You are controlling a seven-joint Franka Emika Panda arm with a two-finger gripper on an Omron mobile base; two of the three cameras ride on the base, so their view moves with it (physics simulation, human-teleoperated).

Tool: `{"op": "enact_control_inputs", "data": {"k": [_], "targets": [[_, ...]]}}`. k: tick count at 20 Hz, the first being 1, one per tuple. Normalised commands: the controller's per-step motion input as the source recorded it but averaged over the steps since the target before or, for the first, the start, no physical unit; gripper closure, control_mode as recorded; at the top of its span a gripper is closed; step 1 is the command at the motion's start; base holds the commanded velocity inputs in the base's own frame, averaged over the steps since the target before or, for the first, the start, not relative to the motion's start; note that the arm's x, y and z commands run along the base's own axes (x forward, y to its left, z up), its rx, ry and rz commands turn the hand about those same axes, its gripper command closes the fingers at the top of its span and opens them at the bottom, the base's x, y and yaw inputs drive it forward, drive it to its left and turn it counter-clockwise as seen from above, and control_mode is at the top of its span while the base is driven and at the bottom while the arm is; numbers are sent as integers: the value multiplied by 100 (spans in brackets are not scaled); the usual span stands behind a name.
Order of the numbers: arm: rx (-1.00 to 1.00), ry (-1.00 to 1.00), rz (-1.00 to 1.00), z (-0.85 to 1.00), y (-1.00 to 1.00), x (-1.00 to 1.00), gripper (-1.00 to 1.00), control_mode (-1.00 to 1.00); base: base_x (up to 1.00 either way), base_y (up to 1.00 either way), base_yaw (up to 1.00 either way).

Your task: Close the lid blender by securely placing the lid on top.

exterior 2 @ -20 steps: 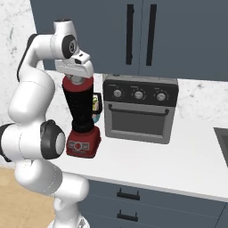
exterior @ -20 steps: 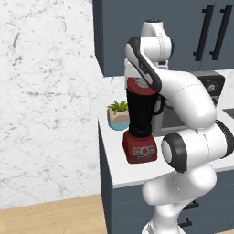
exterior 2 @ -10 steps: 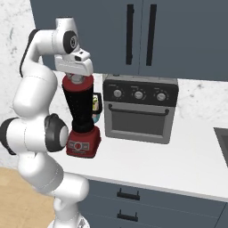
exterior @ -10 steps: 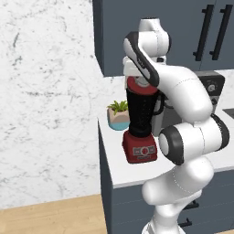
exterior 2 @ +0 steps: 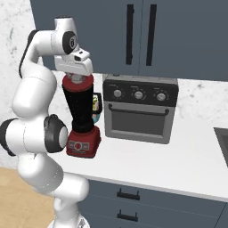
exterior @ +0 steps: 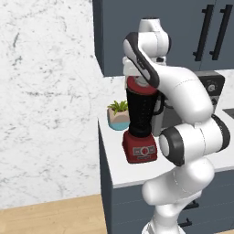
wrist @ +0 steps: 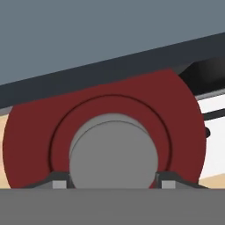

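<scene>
The blender (exterior: pixel 142 119) stands on the counter's left end, a dark jar on a boxy red base (exterior 2: pixel 83 142). The red lid (exterior: pixel 139 85) sits level at the jar's rim (exterior 2: pixel 78 81). My gripper (exterior 2: pixel 76 76) comes straight down onto it from above. In the hand view the lid (wrist: pixel 35 132) is a red disc with a grey centre knob. The gripper (wrist: pixel 113 180) is shut on that knob, one fingertip (wrist: pixel 59 179) on each side of it.
A grey-black oven (exterior 2: pixel 140 111) with knobs stands just right of the blender. A small potted plant (exterior: pixel 119 115) sits behind the jar. Dark wall cabinets (exterior 2: pixel 142 31) hang close behind my hand. The counter's left edge (exterior: pixel 103 151) is near the blender base.
The arm's elbow and forearm have shifted a little. The hand stays over the jar's top with the lid in its grip.
</scene>
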Motion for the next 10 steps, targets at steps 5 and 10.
{"op": "enact_control_inputs", "data": {"k": [5, 10], "targets": [[0, -2, 0, 0, 0, 13, 100, -100, 0, 0, 0], [0, 7, 0, 0, 0, 11, 100, -100, 0, 0, 0]]}}
